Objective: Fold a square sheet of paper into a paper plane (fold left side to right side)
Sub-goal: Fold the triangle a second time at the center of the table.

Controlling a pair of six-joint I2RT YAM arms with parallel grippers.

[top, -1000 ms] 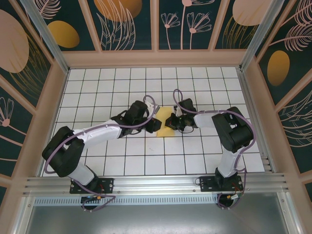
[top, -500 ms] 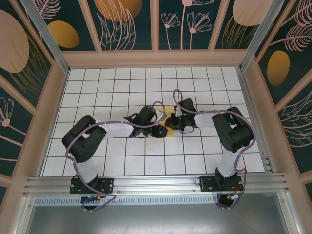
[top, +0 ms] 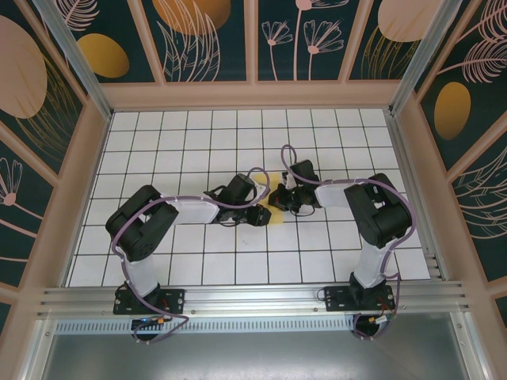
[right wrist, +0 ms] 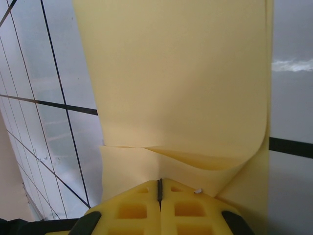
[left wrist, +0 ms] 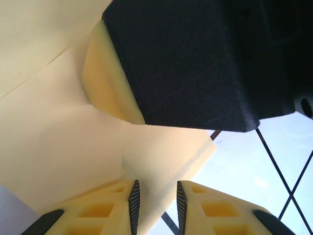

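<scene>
From above, the square sheet of paper lies on the table, between the left gripper and the right gripper.

Left wrist: its jaws stand slightly apart over the sheet's edge.

Right wrist: its jaws are closed, tips pinning the paper.

It looks mid-fold to me. Next, I reckon, the crease needs pressing flat.

The square sheet of paper is thin, matt, smooth, softly creased; the table is glossy white, reflecting light; the fingers of the left gripper look matt yellow plastic, their pads ribbed black; the near rail is bare metal.
</scene>
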